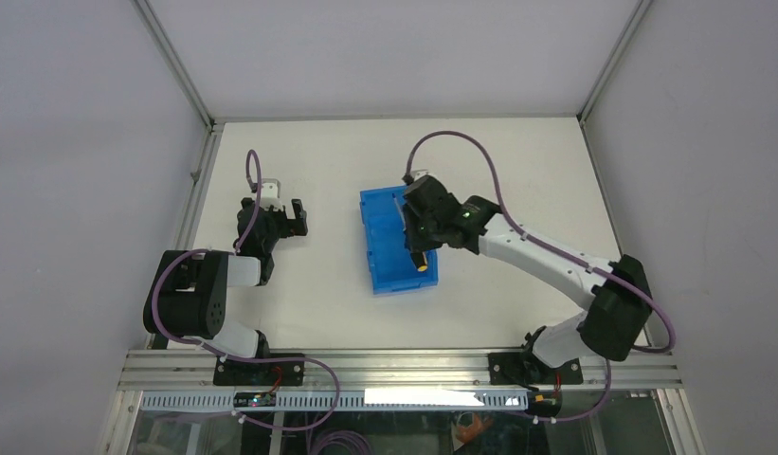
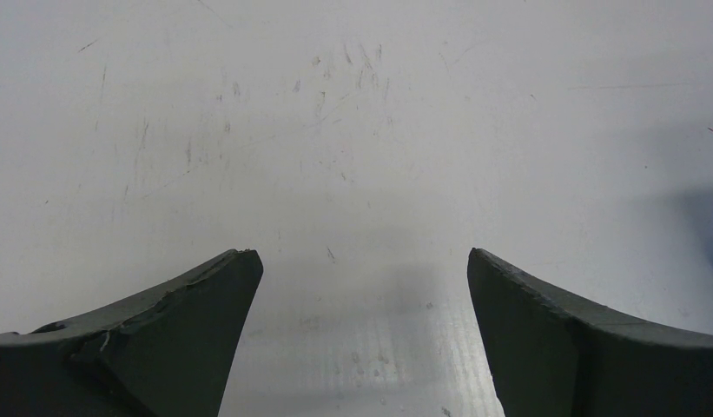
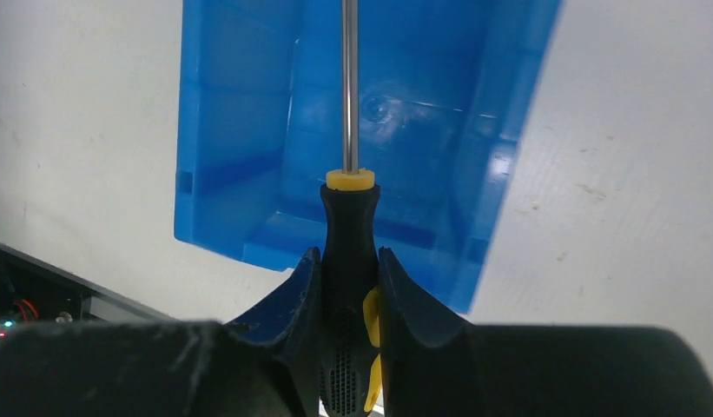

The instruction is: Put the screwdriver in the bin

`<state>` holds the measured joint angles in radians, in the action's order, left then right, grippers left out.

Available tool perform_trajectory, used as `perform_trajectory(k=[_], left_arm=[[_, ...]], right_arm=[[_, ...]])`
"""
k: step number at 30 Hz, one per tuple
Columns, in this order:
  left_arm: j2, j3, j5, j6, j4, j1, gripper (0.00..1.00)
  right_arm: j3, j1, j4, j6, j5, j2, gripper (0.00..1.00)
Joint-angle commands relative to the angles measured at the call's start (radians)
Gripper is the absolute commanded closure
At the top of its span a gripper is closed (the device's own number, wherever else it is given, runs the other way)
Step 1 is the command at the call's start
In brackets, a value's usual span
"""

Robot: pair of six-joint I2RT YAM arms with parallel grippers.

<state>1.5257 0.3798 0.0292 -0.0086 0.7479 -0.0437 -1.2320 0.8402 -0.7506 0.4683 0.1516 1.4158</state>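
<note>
The blue bin (image 1: 385, 248) sits in the middle of the white table. My right gripper (image 1: 415, 242) hangs over the bin's right side and is shut on the screwdriver (image 1: 418, 263). In the right wrist view the gripper (image 3: 348, 261) clamps the black-and-yellow handle (image 3: 349, 228), and the thin metal shaft (image 3: 350, 87) points away over the bin's floor (image 3: 405, 113). My left gripper (image 1: 282, 214) is open and empty to the left of the bin; in the left wrist view the gripper (image 2: 361, 261) shows only bare table between its fingers.
The white table (image 1: 309, 313) is fenced by a metal frame with grey walls on three sides. An aluminium rail (image 1: 404, 365) runs along the near edge by both arm bases. A purple cable (image 1: 461, 142) loops above the right arm.
</note>
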Motion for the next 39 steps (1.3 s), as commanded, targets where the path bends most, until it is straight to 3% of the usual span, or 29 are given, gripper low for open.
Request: perform_trajectory(k=[1, 8, 19, 30, 36, 39], left_arm=[[-0.019, 0.007, 0.016, -0.002, 0.048, 0.007, 0.01], [-0.021, 0.007, 0.016, -0.002, 0.048, 0.007, 0.01], [-0.019, 0.007, 0.017, -0.002, 0.048, 0.008, 0.01], [-0.019, 0.007, 0.016, -0.003, 0.048, 0.008, 0.01], [-0.019, 0.007, 0.016, -0.003, 0.048, 0.008, 0.01], [-0.020, 0.007, 0.016, -0.002, 0.048, 0.007, 0.01]], right_arm=[[-0.033, 0.073, 0.110, 0.018, 0.064, 0.122, 0.95], [-0.021, 0.091, 0.210, -0.071, 0.111, 0.261, 0.86], [-0.010, 0.099, 0.245, -0.092, 0.132, 0.317, 0.42], [-0.096, 0.155, 0.126, -0.131, 0.207, 0.182, 0.31], [-0.040, 0.133, 0.064, -0.114, 0.421, 0.033, 0.09], [0.016, 0.036, 0.031, -0.101, 0.463, -0.060, 0.01]])
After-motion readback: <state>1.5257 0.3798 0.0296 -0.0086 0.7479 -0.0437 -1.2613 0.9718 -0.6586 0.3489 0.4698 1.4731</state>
